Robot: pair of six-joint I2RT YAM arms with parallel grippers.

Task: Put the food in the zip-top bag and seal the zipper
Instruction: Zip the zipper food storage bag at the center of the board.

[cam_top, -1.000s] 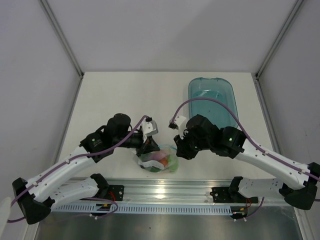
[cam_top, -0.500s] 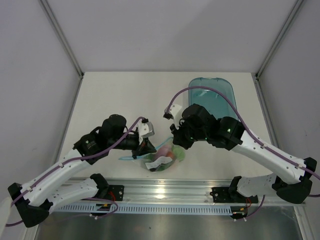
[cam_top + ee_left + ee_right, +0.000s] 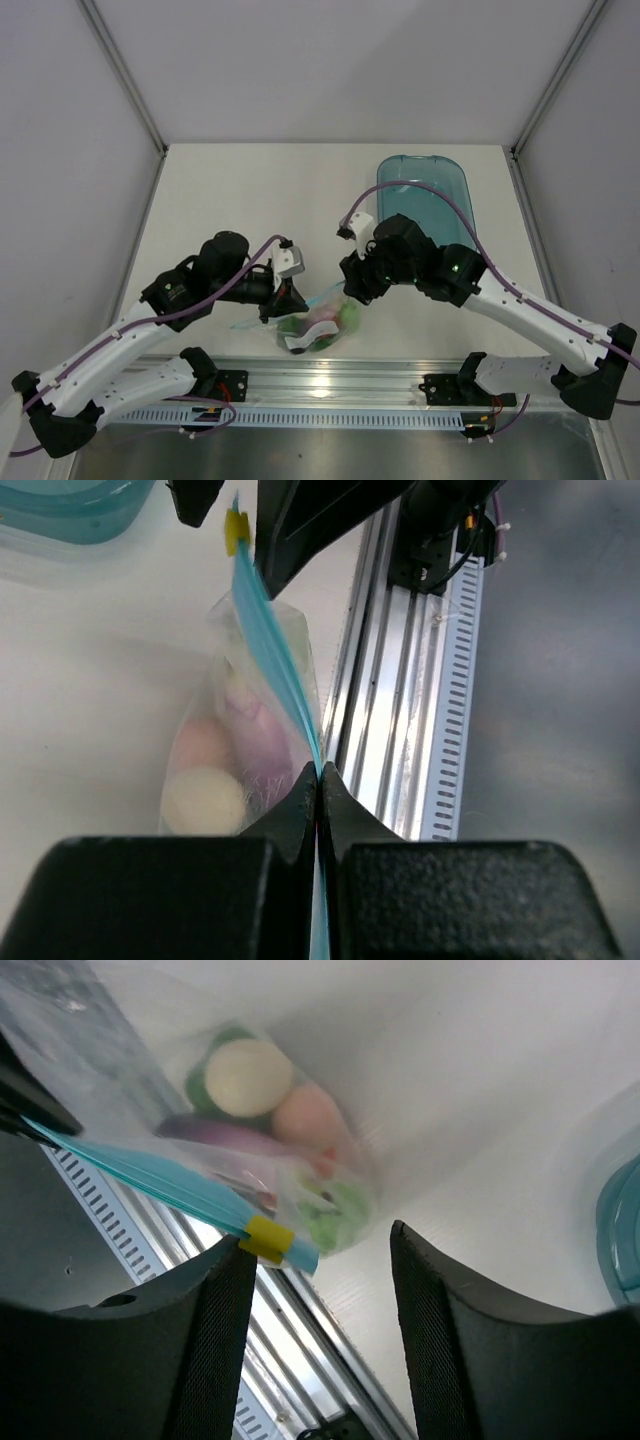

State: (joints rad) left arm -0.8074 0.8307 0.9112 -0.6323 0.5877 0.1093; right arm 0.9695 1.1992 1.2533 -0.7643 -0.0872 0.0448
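Observation:
The zip-top bag (image 3: 322, 326) hangs just above the table's near edge, clear and crinkly, with the food (image 3: 330, 318) inside. In the left wrist view a cream ball (image 3: 203, 800), a pink piece (image 3: 200, 746) and a purple piece (image 3: 256, 752) show through it. The light blue zipper (image 3: 272, 650) stretches taut from my left gripper (image 3: 318, 776), shut on it partway along, to a yellow slider (image 3: 236, 530) at the far end. My right gripper (image 3: 325, 1260) stands open. The slider (image 3: 268, 1238) sits by the inner side of its left finger (image 3: 215, 1340).
A translucent blue oval tray (image 3: 425, 200) stands at the back right, behind the right arm. The aluminium rail (image 3: 320, 385) runs along the table's near edge, right under the bag.
My right gripper has slid along the zipper to its far end and opened, letting go of the strip. The left gripper has stayed shut on the strip partway along and drawn slightly left.

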